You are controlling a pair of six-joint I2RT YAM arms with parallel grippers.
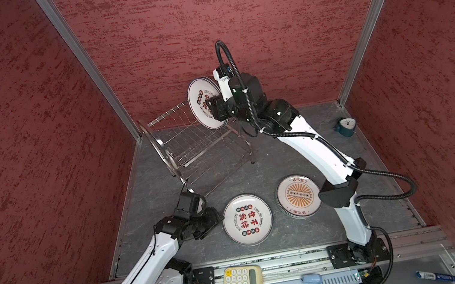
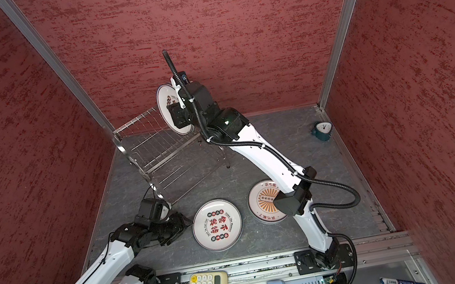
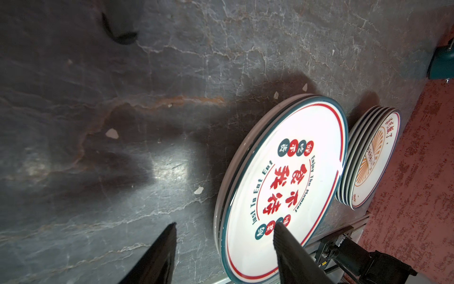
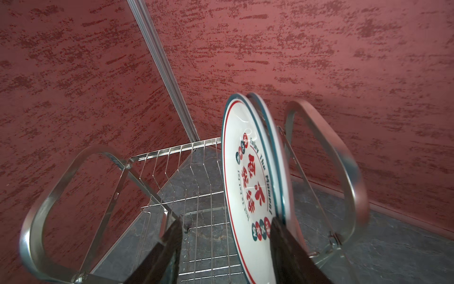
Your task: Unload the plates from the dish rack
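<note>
Two upright plates [image 4: 245, 186], rear mostly hidden, at the parted right gripper [image 4: 226, 220]; left gripper [image 3: 225, 225] also parted.

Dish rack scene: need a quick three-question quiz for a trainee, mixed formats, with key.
1. True or false: the left gripper holds a plate.
2. How many plates stand in the rack? A none, B two, C six.
3. Which is taller, the sunburst stack or the lettered stack?
Key: 1 false, it is open and empty. 2 B. 3 the sunburst stack.
</note>
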